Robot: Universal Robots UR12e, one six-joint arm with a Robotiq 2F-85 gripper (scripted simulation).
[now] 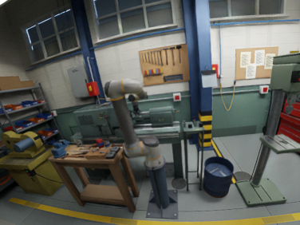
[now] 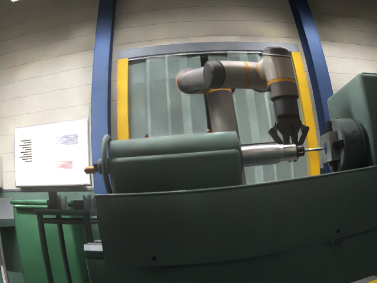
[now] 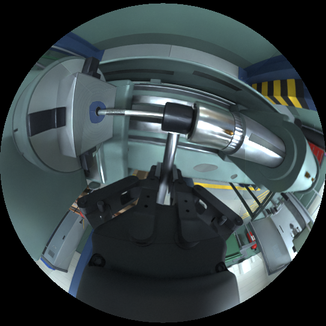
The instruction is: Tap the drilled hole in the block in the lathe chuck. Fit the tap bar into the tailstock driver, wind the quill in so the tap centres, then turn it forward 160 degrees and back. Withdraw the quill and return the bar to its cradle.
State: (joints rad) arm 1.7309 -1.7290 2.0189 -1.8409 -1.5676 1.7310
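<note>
The tap bar (image 3: 168,158) is partly hidden between my fingers; it stands up out of the black tailstock driver (image 3: 178,117) toward the wrist camera. My gripper (image 3: 165,185) (image 2: 288,140) comes down from above and its fingers are clamped on this steel bar. The thin threaded tap (image 3: 130,112) (image 2: 313,149) runs from the driver to the blue-ringed hole (image 3: 98,111) in the grey block (image 3: 91,112) (image 2: 326,149), its tip at the hole's mouth. The chuck (image 2: 347,144) holds the block. The shiny quill (image 2: 263,154) (image 3: 243,140) sticks out of the green tailstock (image 2: 175,161).
The lathe's green bed guard (image 2: 237,222) fills the foreground below the quill. The tailstock handwheel (image 2: 105,163) sits at its left end. A wooden bench (image 1: 93,157) with tools stands left of the arm's pedestal, with a blue drum (image 1: 218,175) and a pillar drill (image 1: 275,135) to the right.
</note>
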